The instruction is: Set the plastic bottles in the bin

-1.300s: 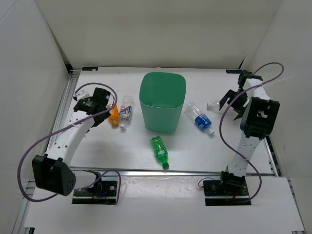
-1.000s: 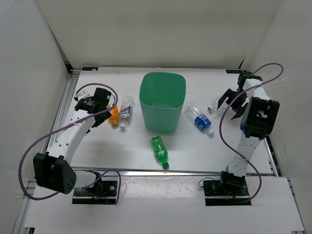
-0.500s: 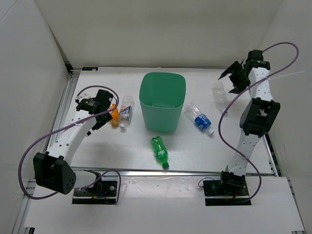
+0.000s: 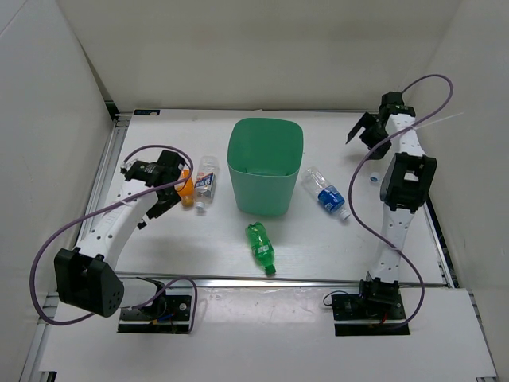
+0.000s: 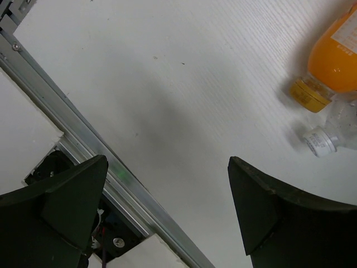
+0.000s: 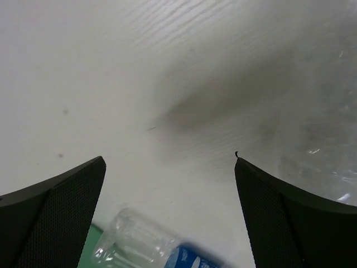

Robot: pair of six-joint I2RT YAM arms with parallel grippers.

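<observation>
1. The right claw (image 6: pixel 170 159) is at the upper right of the overhead view. Its jaws are spread as wide as they go, with nothing between them and only bare table (image 6: pixel 111 67) under the gap.
2. A blurred translucent shape sits at the right edge of its wrist view, probably the crinkled clear bottle (image 6: pixel 318 123). I cannot tell whether it touches the finger there. The right blue-labelled bottle (image 4: pixel 326 193) lies just right of the bin (image 4: pixel 266 191).
3. The left claw (image 5: pixel 167 162), at centre left overhead, is also fully spread and empty. The orange bottle (image 4: pixel 185 189) and the left blue-labelled bottle (image 4: pixel 206 183) lie side by side just to its right, with their caps toward the bottom of the frame.
4. The green bottle (image 4: pixel 259 245) lies alone below the bin. Every bottle in view is outside the bin.
5. Likely troubles:
   - All the bottles lie on their sides, so a finger landing off-centre could roll one away.
   - The orange and left blue-labelled bottles are so close that closing on one may catch or shove the other.
   - The crinkled bottle is light and thin, so it may buckle and slip out.
   - An arm carried too low could knock the tall bin.
</observation>
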